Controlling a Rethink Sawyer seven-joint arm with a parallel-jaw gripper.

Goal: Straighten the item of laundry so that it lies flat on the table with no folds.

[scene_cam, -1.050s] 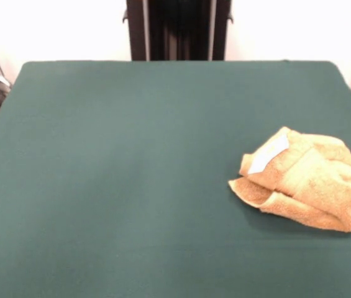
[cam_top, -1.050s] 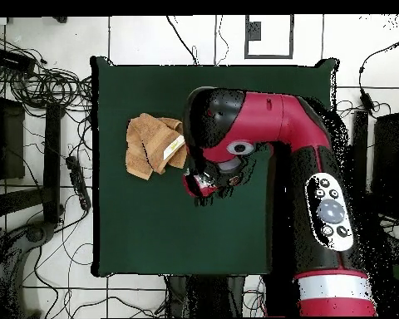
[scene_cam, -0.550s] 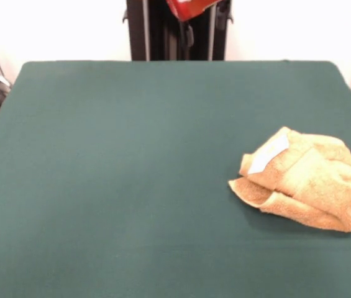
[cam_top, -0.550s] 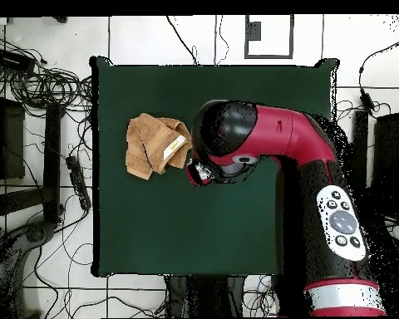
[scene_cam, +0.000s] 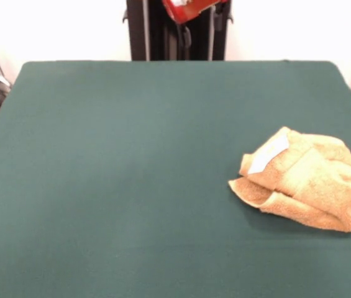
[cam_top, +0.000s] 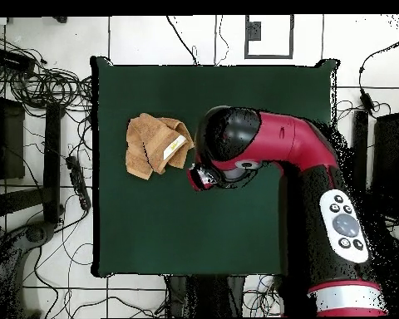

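Across the dark green table [scene_cam: 132,186] my red and black arm [cam_top: 302,166] reaches from the base side, its head above the cloth just beside the towel [scene_cam: 302,180]. That golden-orange towel lies bunched in folds near one table edge, white label [scene_cam: 268,154] facing up. My gripper [cam_top: 201,177] is wide open; it holds nothing visible.

The golden-orange terry towel [scene_cam: 302,186] lies bunched in thick overlapping folds on my dark green table [scene_cam: 132,174]; its white label [scene_cam: 268,154] faces up. It sits near one side edge; nothing touches it.
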